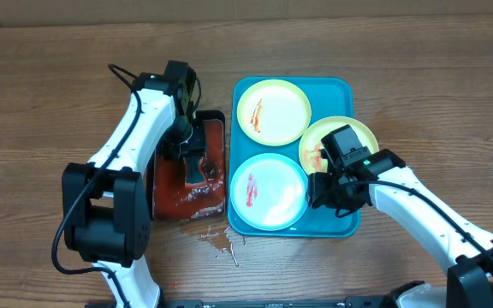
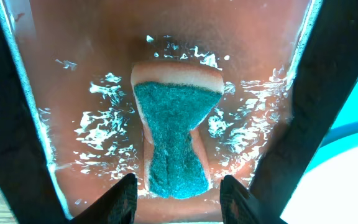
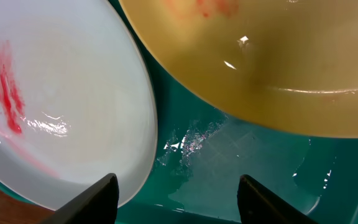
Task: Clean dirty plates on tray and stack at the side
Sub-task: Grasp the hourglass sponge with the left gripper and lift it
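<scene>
Left hand (image 2: 178,200), fingers spread, hovers over the sponge (image 2: 176,118).

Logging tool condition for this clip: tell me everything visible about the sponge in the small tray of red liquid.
The hourglass-shaped sponge has a teal-green scouring face over pale orange foam. It lies flat, scouring side up, in the shallow reddish liquid of the small dark tray, and it looks wet. The left gripper is open, its fingers on either side of the sponge's near end without visibly touching it.
</scene>
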You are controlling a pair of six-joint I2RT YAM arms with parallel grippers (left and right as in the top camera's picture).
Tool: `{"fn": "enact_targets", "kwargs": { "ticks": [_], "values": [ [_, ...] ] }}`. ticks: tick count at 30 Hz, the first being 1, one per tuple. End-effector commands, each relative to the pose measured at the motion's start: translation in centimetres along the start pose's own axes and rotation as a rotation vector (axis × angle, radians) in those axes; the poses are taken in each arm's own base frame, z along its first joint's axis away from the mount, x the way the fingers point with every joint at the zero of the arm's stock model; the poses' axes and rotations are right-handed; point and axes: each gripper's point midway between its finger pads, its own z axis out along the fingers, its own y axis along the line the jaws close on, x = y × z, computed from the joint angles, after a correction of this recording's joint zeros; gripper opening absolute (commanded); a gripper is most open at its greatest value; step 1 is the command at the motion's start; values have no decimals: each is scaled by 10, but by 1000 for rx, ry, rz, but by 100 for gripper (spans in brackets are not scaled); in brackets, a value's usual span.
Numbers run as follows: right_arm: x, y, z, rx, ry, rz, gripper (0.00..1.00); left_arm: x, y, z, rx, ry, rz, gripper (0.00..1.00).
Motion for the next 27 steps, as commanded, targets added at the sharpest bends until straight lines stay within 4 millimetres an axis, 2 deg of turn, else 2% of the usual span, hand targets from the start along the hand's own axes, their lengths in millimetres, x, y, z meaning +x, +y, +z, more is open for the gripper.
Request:
{"fn": "enact_targets", "kwargs": {
  "ticks": [1,7,9,10,14,19,23,27],
  "values": [
    [4,3,0,-17,11,-20,63,10,3,8,-12,17,9,43],
    [4,4,1,-23,9,-21,63,16,1,49,0,0,-7,29],
    [3,4,2,-26,4,-22,63,16,1,58,5,-13,-5,16],
    [3,4,3,-26,4,-24,63,15,1,59,7,-16,-5,4],
    [5,4,9,-42,1,-66,62,15,0,53,9,-12,-6,4],
    [5,10,19,-79,-27,-152,56,10,-4,20,13,-24,-3,4],
    [-1,16,22,-82,-68,-178,48,1,-10,-26,38,-99,34,4],
    [-14,8,26,-30,-124,-91,37,-3,-19,-76,87,-211,68,4]
  ]
}}
